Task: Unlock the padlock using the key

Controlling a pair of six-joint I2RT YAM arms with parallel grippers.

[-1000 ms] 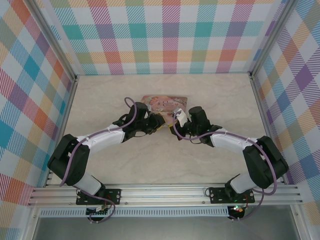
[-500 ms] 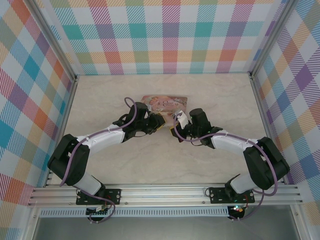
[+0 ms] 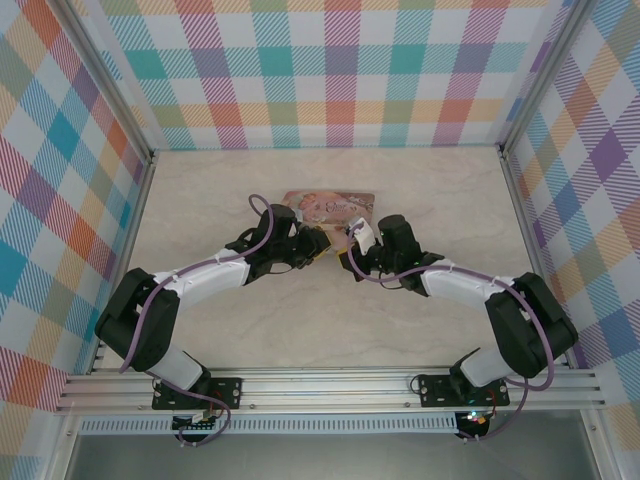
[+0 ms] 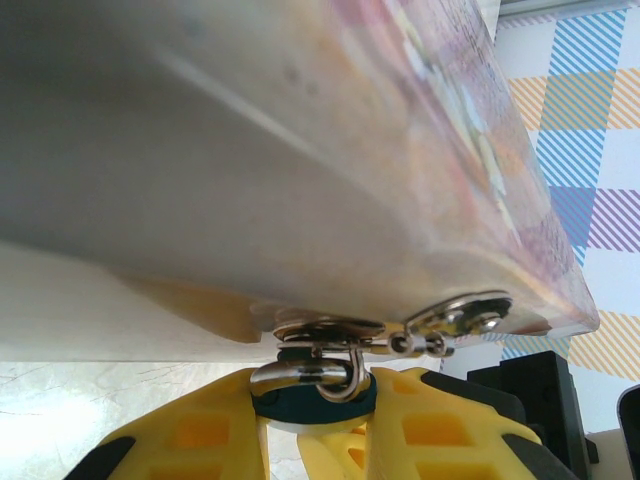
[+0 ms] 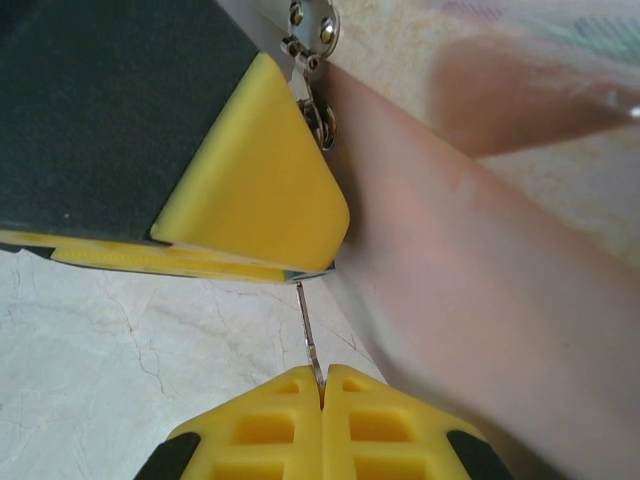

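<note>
Now padlock hung at tin front edge, squeezed tight by left gripper. Key pinched shut in right gripper, just beside tin. Right gripper held close to tin; key tip brought up to padlock, likely going in.

The top camera looks down from high at 6 o'clock. The wrist cameras sit very near — left facing 3 o'clock, right 9 o'clock — sharing the tin edge (opposite sides).
</note>
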